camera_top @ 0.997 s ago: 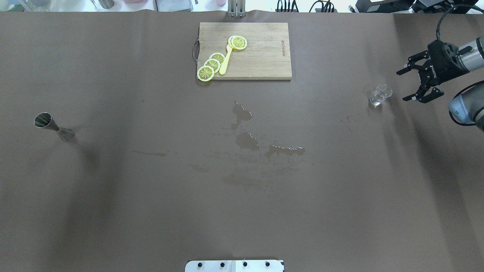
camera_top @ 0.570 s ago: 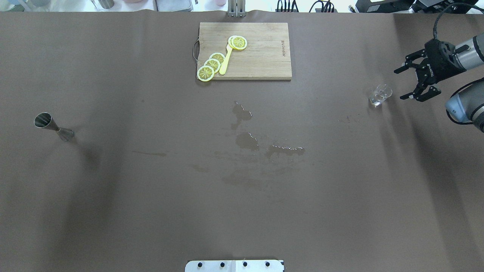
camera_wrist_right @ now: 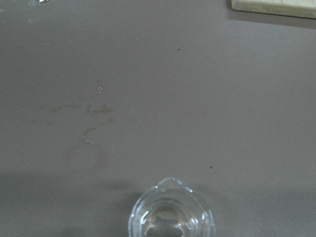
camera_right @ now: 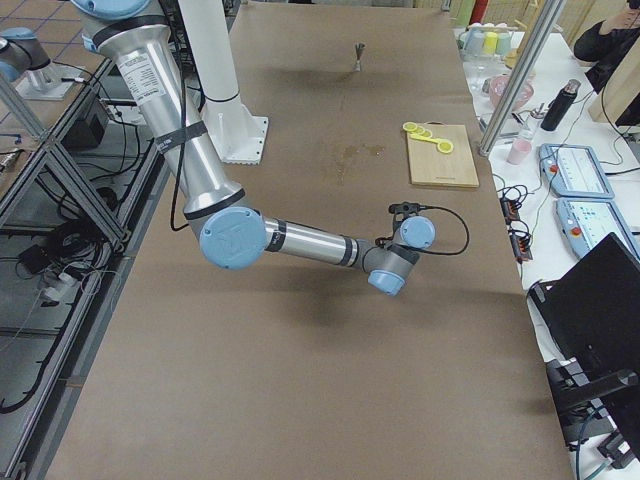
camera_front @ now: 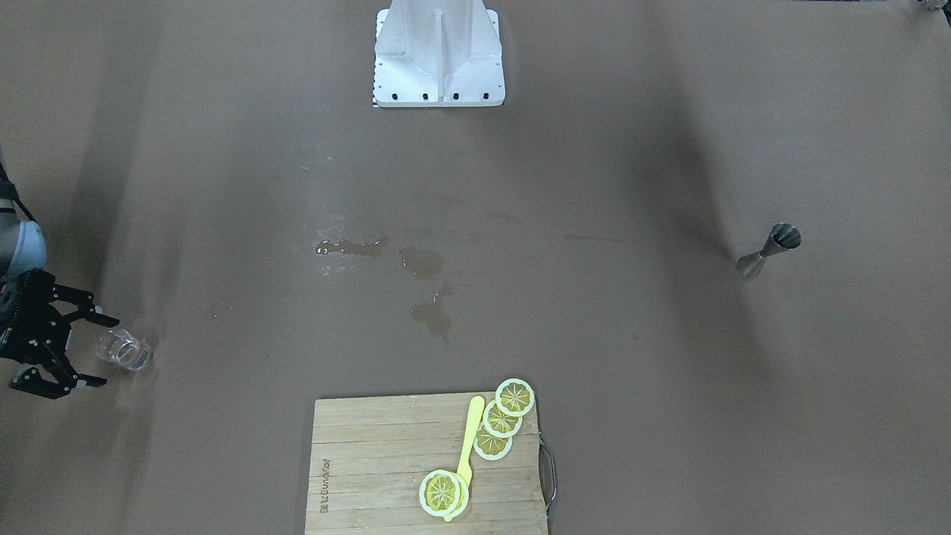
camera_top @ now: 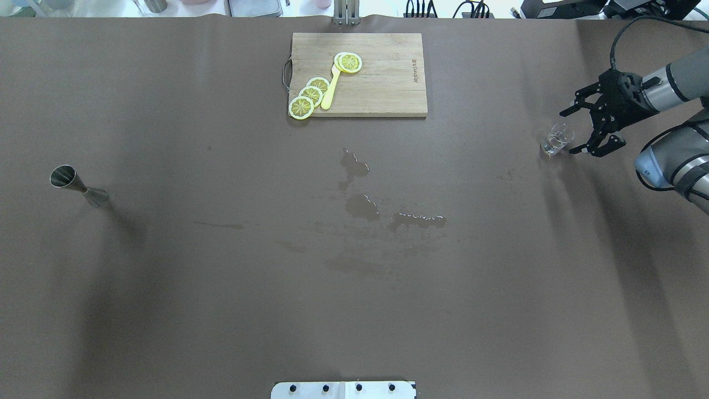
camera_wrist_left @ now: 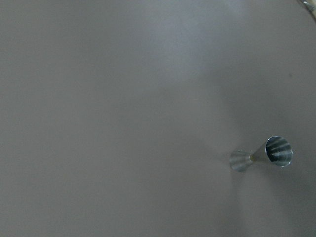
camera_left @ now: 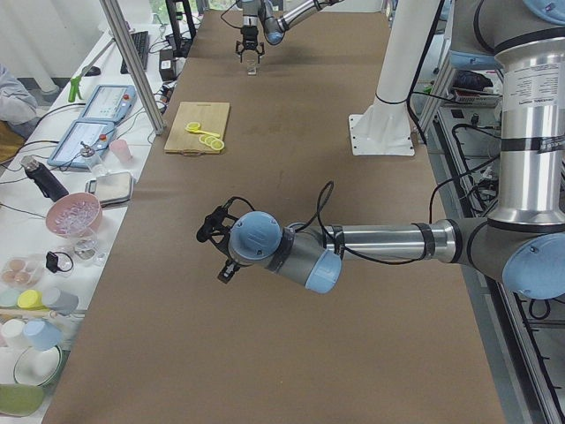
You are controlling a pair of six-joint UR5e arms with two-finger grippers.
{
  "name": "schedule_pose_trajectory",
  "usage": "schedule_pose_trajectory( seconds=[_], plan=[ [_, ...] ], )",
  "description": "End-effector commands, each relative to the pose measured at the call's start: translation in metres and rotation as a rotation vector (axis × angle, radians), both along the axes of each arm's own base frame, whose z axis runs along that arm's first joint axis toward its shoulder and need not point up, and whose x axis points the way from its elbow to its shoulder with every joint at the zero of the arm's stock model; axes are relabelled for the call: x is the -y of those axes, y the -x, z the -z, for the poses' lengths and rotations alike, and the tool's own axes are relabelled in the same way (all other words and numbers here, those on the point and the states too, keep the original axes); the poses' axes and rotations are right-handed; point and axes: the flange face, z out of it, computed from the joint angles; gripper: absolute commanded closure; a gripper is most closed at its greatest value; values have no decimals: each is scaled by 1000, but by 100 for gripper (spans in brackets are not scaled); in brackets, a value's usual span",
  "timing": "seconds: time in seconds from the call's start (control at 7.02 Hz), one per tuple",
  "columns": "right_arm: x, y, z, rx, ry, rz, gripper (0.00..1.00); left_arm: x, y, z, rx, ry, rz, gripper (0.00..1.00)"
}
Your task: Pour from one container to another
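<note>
The one container, a small clear glass cup (camera_top: 556, 138) with a pour lip, stands upright at the table's right side, also seen as the cup (camera_front: 126, 349) and the cup (camera_wrist_right: 170, 215). My right gripper (camera_top: 569, 133) is open just to its right, fingertips reaching either side of the cup's edge without gripping it; the same right gripper (camera_front: 106, 352) shows at the front view's left. Another, the steel jigger (camera_top: 77, 185), stands alone far left; jigger (camera_front: 769, 249), jigger (camera_wrist_left: 261, 154). My left gripper (camera_left: 219, 246) shows only in the left side view, and is open.
A wooden cutting board (camera_top: 388, 83) with lemon slices (camera_top: 310, 94) and a yellow utensil lies at the far middle. Wet puddles (camera_top: 363, 208) spread over the table's centre. The white robot base (camera_front: 438, 59) stands at the near edge. Bowls and cups crowd a side table (camera_left: 62, 221).
My right gripper has moved left and slightly toward the near edge, closing the gap until its open fingers reach the cup. Cup and jigger have stayed put.
</note>
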Motion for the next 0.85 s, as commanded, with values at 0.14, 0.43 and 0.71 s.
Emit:
schedule_pose_trajectory(
  seconds=[0.14, 0.43, 0.71],
  plan=[
    [-3, 14, 2, -3, -4, 13, 2, 18, -10, 44, 25, -279, -20, 2],
    [-3, 15, 1, -5, 0, 13, 10, 22, -37, 59, 24, -359, -71, 2],
    [-3, 15, 1, -5, 0, 12, 19, 24, -79, 68, 151, -397, 43, 2]
  ],
)
